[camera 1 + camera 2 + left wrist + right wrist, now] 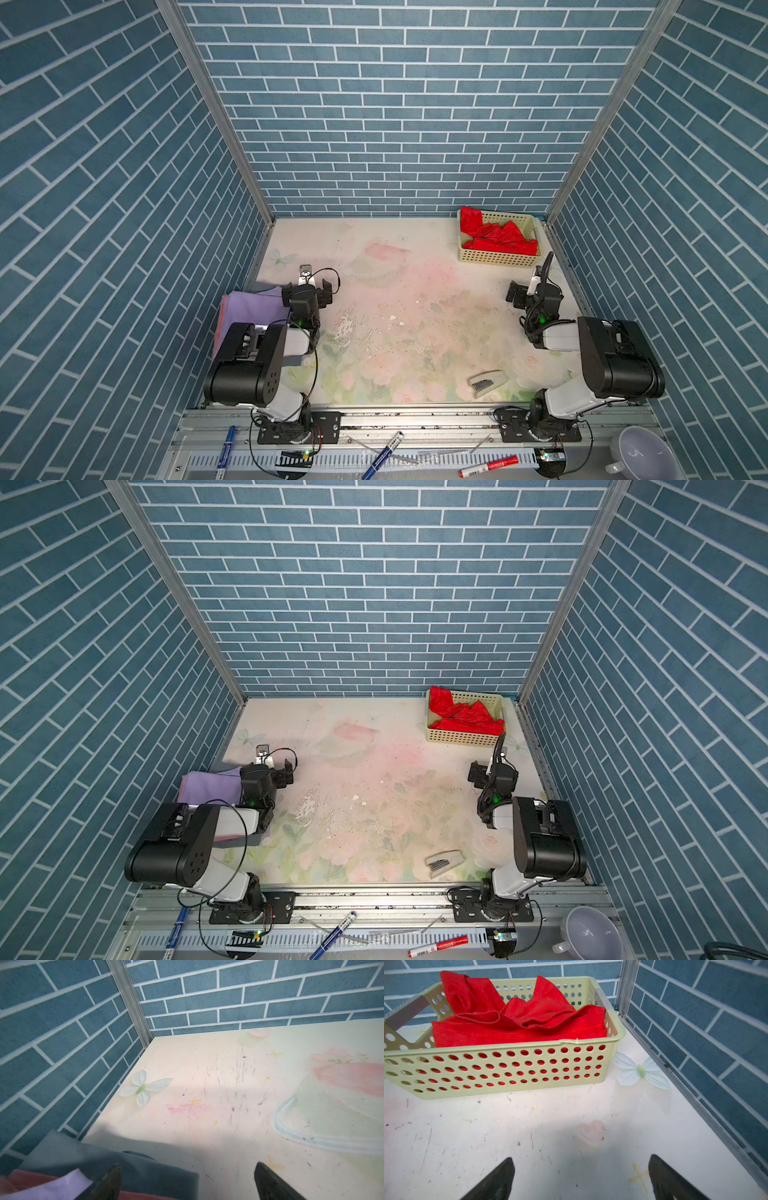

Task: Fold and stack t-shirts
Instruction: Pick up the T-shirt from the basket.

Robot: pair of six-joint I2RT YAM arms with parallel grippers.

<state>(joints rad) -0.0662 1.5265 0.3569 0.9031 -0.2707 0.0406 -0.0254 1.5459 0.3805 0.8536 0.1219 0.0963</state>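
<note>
At the near left: folded lavender t-shirt stacked over salmon-pink t-shirt and grey t-shirt; left gripper at their edge, fingers apart, empty. Opposite: right gripper, fingers spread, empty, facing the basket. In the far right corner: red t-shirt crumpled inside, one flap over the rim. Risks dragging the light basket along, through cloth snagged there.
</note>
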